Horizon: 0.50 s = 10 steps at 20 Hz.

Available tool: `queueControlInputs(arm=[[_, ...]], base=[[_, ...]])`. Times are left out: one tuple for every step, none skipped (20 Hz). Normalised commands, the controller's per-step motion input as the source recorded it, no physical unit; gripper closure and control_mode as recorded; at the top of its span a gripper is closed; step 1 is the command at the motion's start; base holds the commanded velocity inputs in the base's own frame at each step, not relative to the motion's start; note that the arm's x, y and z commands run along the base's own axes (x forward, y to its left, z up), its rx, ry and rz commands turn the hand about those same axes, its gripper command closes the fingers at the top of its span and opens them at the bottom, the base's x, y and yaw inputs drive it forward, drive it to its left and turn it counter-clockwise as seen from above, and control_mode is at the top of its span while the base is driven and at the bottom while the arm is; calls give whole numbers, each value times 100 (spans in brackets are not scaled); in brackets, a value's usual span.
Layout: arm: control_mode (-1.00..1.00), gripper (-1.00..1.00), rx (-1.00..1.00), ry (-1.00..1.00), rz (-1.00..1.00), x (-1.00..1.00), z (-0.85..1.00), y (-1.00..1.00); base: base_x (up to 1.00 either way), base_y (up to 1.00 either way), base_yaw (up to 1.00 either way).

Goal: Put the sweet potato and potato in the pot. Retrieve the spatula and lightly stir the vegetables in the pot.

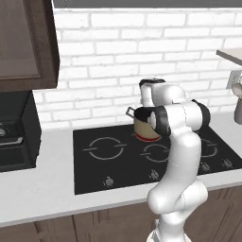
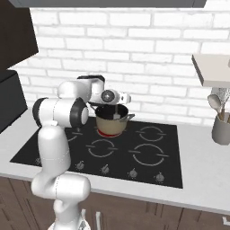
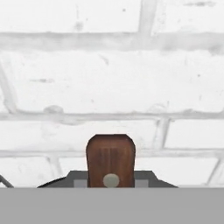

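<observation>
The tan pot with its dark rim stands on the back middle burner, partly behind my arm in the left base view, pot. My gripper hovers just above its rim, shut on the spatula, whose grey blade hangs down into the pot's mouth. In the hand view the reddish-brown handle rises at the bottom centre, in front of the white brick wall. The inside of the pot is hidden, so the sweet potato and potato cannot be seen.
The black cooktop spans the counter. A grey holder with spoons stands at the right, under a pale shelf. A black appliance and a dark wall cabinet sit at the left.
</observation>
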Motion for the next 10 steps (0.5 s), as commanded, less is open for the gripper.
queueControlInputs(arm=[[-100, 100, 3, 0, 0, 10, -36, 0], [-100, 100, 6, 0, 0, 12, -19, 2], [-100, 100, 7, 0, 1, 9, 0, 10], [-100, 100, 9, 0, 2, 11, 0, 11], [-100, 100, 10, 0, 3, 6, 0, 17], [-100, 100, 10, 0, 3, 0, 0, 16], [-100, 100, 11, 0, 3, 0, 2, 12], [-100, 100, 9, 0, 3, -11, 4, 14], [-100, 100, 9, -1, 4, -24, 12, 12], [-100, 100, 9, -1, 4, -21, 19, 11]], base=[[0, 0, 0], [0, 0, 0], [0, 0, 0], [0, 0, 0], [0, 0, 0], [0, 0, 0], [0, 0, 0], [0, 0, 0], [0, 0, 0], [0, 0, 0]])
